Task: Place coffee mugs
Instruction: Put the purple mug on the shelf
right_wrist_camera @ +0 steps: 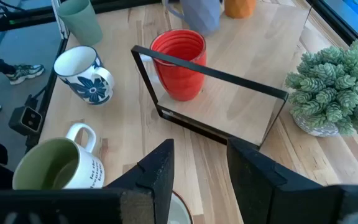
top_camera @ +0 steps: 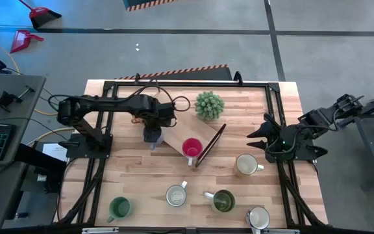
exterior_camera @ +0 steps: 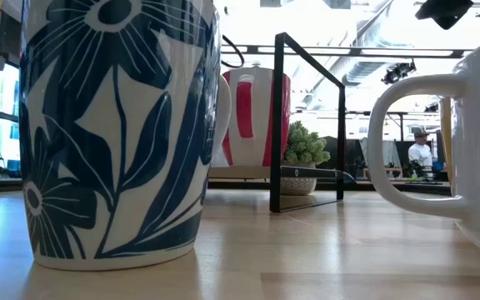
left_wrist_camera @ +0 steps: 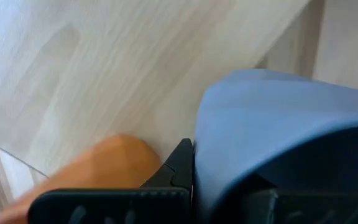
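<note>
Left gripper (top_camera: 152,136), left of frame centre, is clamped on a blue-grey mug (left_wrist_camera: 278,130) over the pale board (top_camera: 190,138). Right gripper (top_camera: 260,138) idles agape at right; red mug (top_camera: 191,148) sits at the board's front corner.

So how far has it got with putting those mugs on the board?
Not done yet: the red mug and orange mug stand on the wooden board. In hand: the left gripper, at the board, appears shut on the blue-grey mug. Left: green mug, floral mug, olive mug, cream mug, white mug. The right gripper waits open.
</note>
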Controlling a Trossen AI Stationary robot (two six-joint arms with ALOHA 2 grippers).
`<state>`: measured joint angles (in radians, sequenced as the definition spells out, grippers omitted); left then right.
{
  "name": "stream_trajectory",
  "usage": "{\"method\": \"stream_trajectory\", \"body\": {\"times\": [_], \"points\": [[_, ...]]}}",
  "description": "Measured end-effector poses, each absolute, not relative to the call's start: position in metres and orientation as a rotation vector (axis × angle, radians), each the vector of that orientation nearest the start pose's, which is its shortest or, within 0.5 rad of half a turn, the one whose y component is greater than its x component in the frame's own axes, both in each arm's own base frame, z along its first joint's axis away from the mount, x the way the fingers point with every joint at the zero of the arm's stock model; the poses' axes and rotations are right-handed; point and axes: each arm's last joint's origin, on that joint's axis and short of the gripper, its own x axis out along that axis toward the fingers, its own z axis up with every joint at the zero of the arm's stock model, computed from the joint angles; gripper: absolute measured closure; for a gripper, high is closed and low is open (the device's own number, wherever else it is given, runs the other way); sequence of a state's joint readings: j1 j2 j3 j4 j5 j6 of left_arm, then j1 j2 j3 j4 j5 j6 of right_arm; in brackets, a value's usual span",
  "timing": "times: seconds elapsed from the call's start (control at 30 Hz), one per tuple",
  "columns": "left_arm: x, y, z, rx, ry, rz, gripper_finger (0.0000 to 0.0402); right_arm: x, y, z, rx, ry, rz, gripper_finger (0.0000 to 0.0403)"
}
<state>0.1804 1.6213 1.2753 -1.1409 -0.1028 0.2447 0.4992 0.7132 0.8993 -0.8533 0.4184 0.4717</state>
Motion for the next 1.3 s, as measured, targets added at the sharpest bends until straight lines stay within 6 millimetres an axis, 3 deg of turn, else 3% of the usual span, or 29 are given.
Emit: {"method": "stream_trajectory", "body": {"times": [0.3,0.9,1.3], "points": [[0.311,0.074,0.245,0.202,1.533,-0.019,0.0398,0.115,0.049,0.323,0.196,0.597,-0.065,0.0274],[0.305,0.097,0.243,0.209,1.565,0.045,0.0398,0.115,0.049,0.323,0.211,0.596,-0.069,0.0274],[0.306,0.098,0.242,0.222,1.560,0.036,0.0398,0.116,0.050,0.325,0.223,0.574,-0.062,0.0274]]}}
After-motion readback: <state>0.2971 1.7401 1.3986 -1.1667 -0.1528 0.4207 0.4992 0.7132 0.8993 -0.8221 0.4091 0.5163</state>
